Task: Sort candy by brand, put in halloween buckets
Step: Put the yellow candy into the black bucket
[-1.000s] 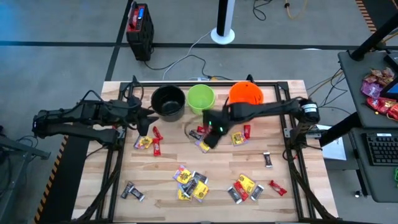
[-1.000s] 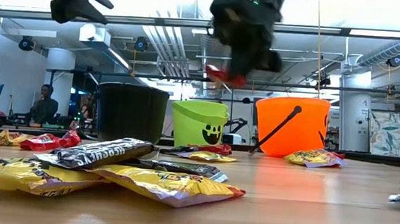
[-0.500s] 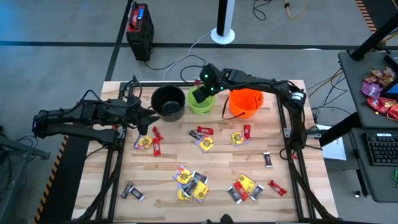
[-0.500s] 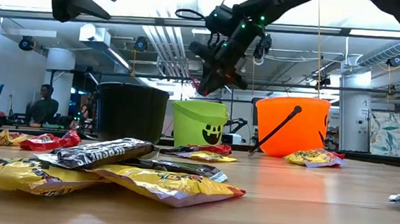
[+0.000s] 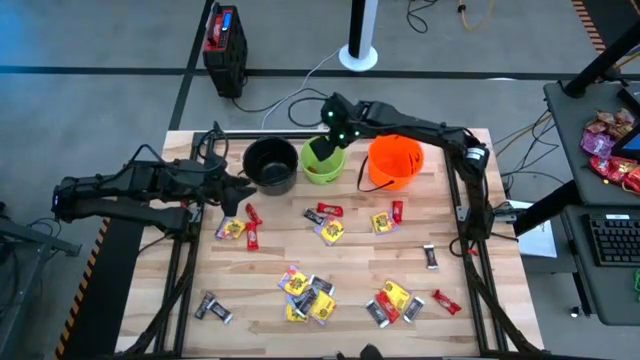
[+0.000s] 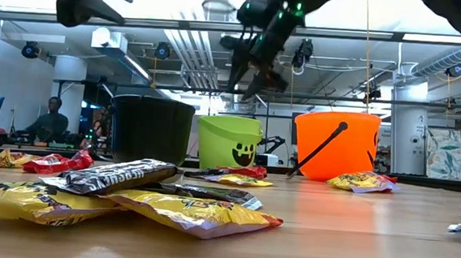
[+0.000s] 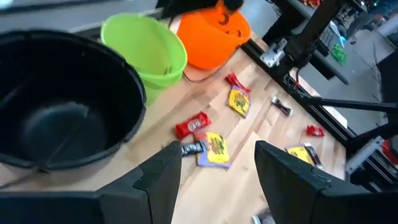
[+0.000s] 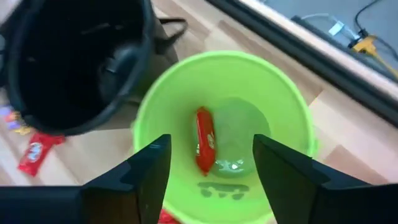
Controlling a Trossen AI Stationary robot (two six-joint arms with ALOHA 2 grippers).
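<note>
Three halloween buckets stand in a row at the table's far edge: black [image 5: 270, 163], lime green [image 5: 323, 160], orange [image 5: 394, 162]. My right gripper [image 8: 211, 186] hangs open above the green bucket [image 8: 224, 130], fingers pointing down. A red candy bar [image 8: 205, 147] lies on that bucket's bottom. My left gripper [image 5: 238, 190] waits open above the table, near the black bucket [image 7: 56, 112], with nothing between its fingers. More candy lies loose on the wood: red bars [image 5: 252, 226], yellow packets [image 5: 330, 231] and dark bars [image 5: 431, 257].
Candy clusters lie near the front edge [image 5: 308, 293] and front right [image 5: 392, 302]. A dark bar [image 5: 212, 307] lies at the front left. A black frame rail [image 5: 468, 215] runs along the table's right side. In the low view, a person [image 6: 50, 120] sits far behind the table.
My right gripper has risen from the table's middle with a red bar, gone toward the far edge to a place over the green bucket, and opened. The red bar has fallen into the green bucket.
</note>
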